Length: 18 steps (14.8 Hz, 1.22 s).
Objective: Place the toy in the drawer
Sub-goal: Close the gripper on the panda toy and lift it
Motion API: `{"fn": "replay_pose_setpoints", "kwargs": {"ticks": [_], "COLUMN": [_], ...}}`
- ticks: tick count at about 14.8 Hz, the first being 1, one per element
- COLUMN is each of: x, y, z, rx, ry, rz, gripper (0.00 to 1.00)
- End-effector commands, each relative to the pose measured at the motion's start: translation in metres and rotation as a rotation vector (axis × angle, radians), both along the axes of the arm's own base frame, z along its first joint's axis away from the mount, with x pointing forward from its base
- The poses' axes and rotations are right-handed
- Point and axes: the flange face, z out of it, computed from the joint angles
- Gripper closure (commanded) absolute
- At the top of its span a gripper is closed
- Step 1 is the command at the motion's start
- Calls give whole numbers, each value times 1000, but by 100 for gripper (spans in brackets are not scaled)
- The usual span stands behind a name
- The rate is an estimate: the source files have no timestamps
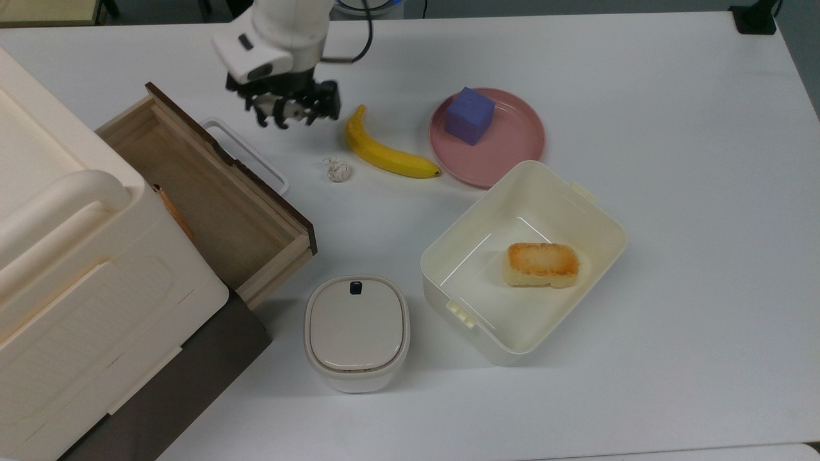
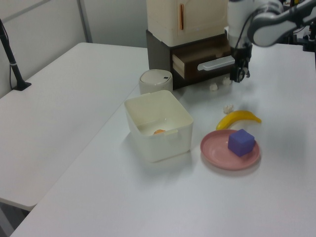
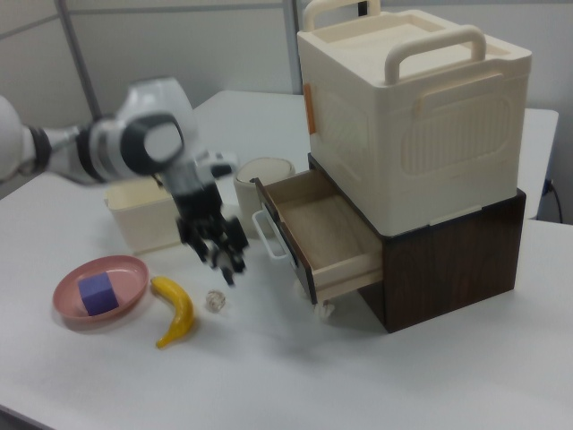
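Top view: hand point(image 1: 286, 115) raised beside drawer point(image 1: 211, 198).

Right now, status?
Gripper wide around toy, lifted off table. Drawer open, unobstructed. Paper ball, banana nearby, off the path.

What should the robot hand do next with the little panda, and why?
Probably swing toward the top view's lower left until it hangs over the open light-wood drawer with the dark front. The two-finger gripper looks wide open around the tiny black-and-white panda toy, raised beside the drawer's white loop handle, not yet over the inside.
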Motion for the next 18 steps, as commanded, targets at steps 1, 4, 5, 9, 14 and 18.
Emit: {"fn": "replay_pose_setpoints", "kwargs": {"ticks": [1, 4, 5, 9, 14, 18], "x": [15, 26, 29, 35, 47, 60], "y": [15, -12, -24, -70, -138, -151], "z": [82, 133, 140, 150, 147, 132], "rx": [127, 195, 219, 230, 231, 215], "ry": [-29, -136, -161, -265, -469, -530], "rz": [-6, -57, -83, -185, -408, -461], "gripper": [49, 49, 49, 50, 51, 21]}}
